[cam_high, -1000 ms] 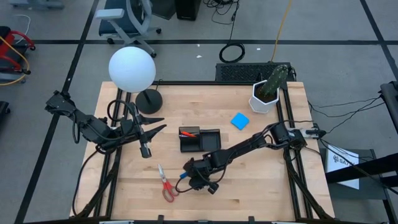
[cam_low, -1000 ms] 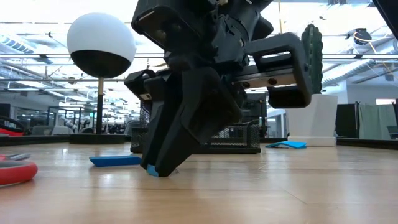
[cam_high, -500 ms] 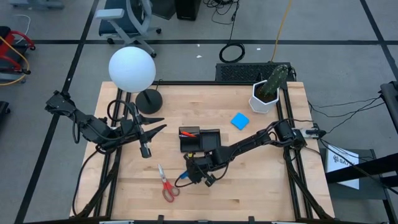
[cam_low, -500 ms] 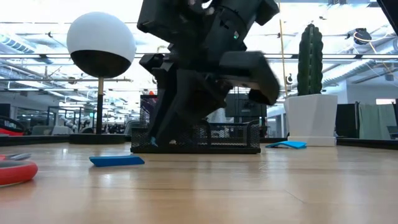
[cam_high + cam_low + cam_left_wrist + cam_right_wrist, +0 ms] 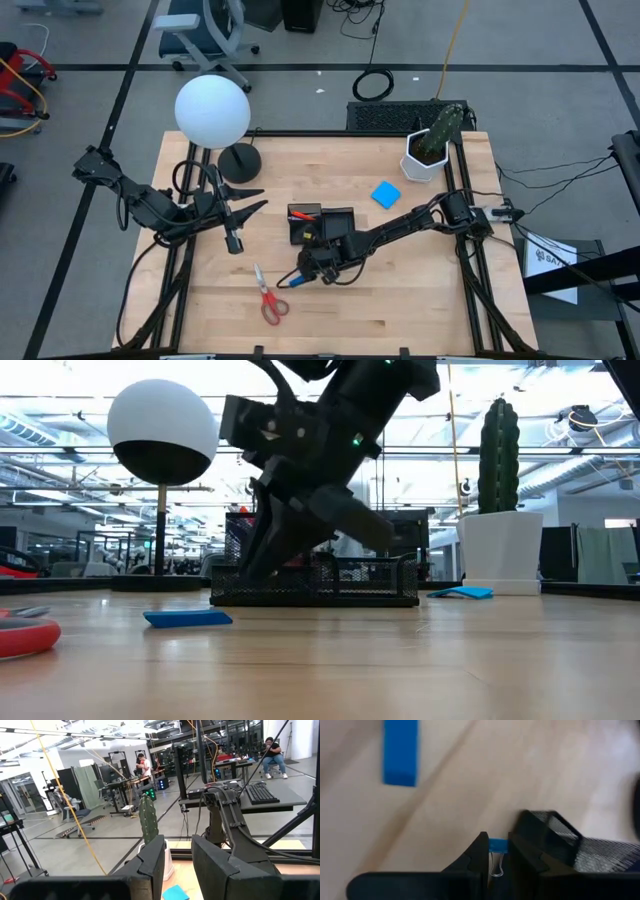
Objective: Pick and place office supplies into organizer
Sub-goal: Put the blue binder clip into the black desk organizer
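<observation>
My right gripper (image 5: 299,274) hovers just in front of the black mesh organizer (image 5: 321,225), shut on a small blue binder clip (image 5: 497,845). A blue eraser block (image 5: 284,283) lies flat on the table beside it, and the red-handled scissors (image 5: 268,299) lie farther toward the near edge. The blue note pad (image 5: 386,194) lies flat at the far right. A red pen (image 5: 303,213) sits in the organizer. My left gripper (image 5: 262,196) waits open and level at the left, holding nothing. My right gripper pinches the binder clip's blue body (image 5: 498,846) between its two fingertips (image 5: 481,851). The clip's wire handles (image 5: 496,868) lie back between the fingers. The fingers slant down toward the table's left. The clip is lifted clear of the table.
A white globe lamp (image 5: 212,110) on a round black base (image 5: 240,161) stands at the far left. A white potted cactus (image 5: 430,150) stands at the far right corner. Bare wood stretches along the near edge to the right of the scissors.
My right gripper has risen off the table and gone toward the far edge, up to the organizer, tipping from steeply downward to a shallower slant. The blue clip, which was touching the table, is now lifted clear. The eraser block and scissors have stayed put.
</observation>
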Available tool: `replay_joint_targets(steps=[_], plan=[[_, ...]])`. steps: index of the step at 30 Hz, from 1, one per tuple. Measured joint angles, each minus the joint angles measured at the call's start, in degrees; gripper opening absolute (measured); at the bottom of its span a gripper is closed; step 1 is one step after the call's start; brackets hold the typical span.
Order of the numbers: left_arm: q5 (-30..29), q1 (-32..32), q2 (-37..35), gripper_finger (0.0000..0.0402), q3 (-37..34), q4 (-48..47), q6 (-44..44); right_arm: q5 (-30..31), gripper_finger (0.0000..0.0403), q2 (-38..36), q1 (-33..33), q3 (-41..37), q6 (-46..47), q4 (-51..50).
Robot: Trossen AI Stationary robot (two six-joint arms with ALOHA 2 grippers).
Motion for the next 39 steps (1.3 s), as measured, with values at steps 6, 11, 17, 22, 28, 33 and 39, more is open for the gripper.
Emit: replay_joint_targets(steps=[6, 11, 17, 22, 28, 33, 39], plan=[[0.0, 0.0, 0.0, 0.0104, 0.0, 0.0, 0.0, 6.1, 0.0047, 0.0, 0.0, 0.0, 0.6, 0.4], [0.0, 0.0, 0.0, 0.0104, 0.0, 0.0, 0.0, 12.5, 0.0047, 0.0, 0.0, 0.0, 1.3, 0.5], [0.0, 0.0, 0.0, 0.0104, 0.0, 0.0, 0.0, 19.0, 0.0047, 0.0, -0.1, 0.0, 3.0, 0.5], [0.0, 0.0, 0.0, 0.0104, 0.0, 0.0, 0.0, 19.8, 0.0047, 0.0, -0.2, 0.0, 3.0, 0.4], [0.0, 0.0, 0.0, 0.0104, 0.0, 0.0, 0.0, 19.8, 0.0047, 0.0, -0.2, 0.0, 3.0, 0.4], [0.0, 0.0, 0.0, 0.0104, 0.0, 0.0, 0.0, 19.8, 0.0059, 0.0, -0.2, 0.0, 3.0, 0.4], [0.0, 0.0, 0.0, 0.0104, 0.0, 0.0, 0.0, 19.8, 0.0088, 0.0, -0.2, 0.1, 3.0, 0.4]])
